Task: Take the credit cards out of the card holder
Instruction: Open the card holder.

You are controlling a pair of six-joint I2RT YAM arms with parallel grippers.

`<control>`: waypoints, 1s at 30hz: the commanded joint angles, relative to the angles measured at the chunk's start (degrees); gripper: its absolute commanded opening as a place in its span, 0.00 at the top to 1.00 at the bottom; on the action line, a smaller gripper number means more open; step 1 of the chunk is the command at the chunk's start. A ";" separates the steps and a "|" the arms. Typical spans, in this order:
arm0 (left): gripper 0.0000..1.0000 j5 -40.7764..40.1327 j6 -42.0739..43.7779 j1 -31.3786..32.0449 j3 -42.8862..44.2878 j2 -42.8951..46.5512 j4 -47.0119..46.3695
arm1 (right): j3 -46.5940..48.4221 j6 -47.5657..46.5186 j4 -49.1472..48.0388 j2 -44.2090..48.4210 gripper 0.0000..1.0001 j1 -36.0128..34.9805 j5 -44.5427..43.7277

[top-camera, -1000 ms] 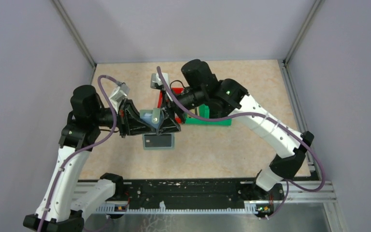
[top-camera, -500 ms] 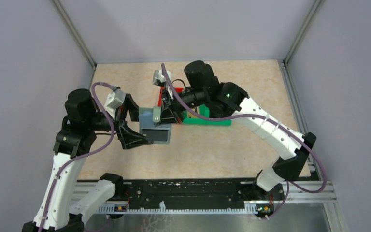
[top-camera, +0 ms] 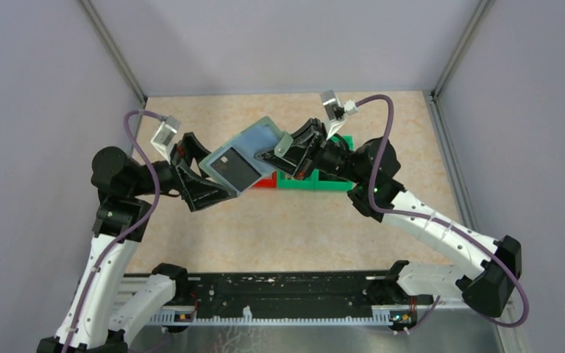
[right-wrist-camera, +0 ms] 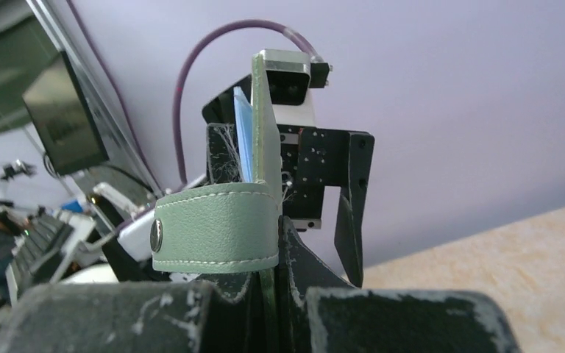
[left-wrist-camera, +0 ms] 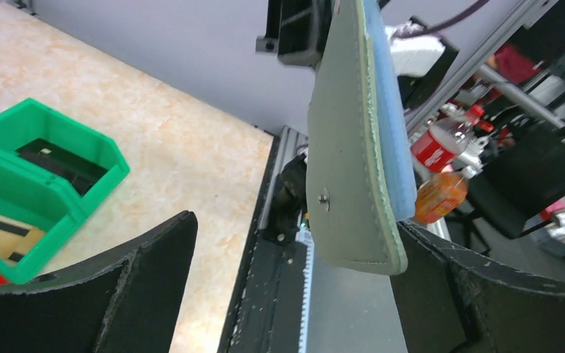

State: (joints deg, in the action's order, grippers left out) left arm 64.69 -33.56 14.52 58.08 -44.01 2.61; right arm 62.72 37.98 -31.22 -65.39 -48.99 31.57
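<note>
- card holder (top-camera: 257, 140): held aloft, left of the green bin (top-camera: 324, 184); dark grey credit card (top-camera: 237, 168) in its pocket
- right gripper (top-camera: 283, 152): jaws clamped on card holder's tab end
- left gripper (left-wrist-camera: 294, 232): jaws wide apart, straddling its free end
- risk: single-end grip; card holder may twist or slip when a card is pulled

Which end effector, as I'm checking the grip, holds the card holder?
The right end effector: shut on the card holder; the left end effector stands open around it.

The card holder (top-camera: 249, 149) hangs above the table (top-camera: 191, 239) between the left hand (top-camera: 207, 173) and right hand (top-camera: 285, 151), with the bins (top-camera: 331, 184) below the latter.
</note>
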 commanded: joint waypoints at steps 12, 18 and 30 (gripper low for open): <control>0.15 1.11 -14.44 0.15 -0.03 -0.39 -16.93 | -7.55 15.09 -29.89 -1.90 1.00 -1.19 -8.63; 0.29 0.73 -17.03 0.15 -0.01 -0.67 -19.77 | -8.68 16.44 -33.02 -3.23 1.00 -2.45 -8.69; 0.69 1.81 -18.64 0.15 1.22 -1.40 -22.59 | -12.38 17.58 -39.04 -4.06 1.00 -3.91 -12.19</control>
State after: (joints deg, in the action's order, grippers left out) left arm 65.58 -51.46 14.52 57.93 -45.39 -17.69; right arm 51.37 54.30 -62.13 -70.04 -52.23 22.41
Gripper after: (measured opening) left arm 0.342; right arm 0.027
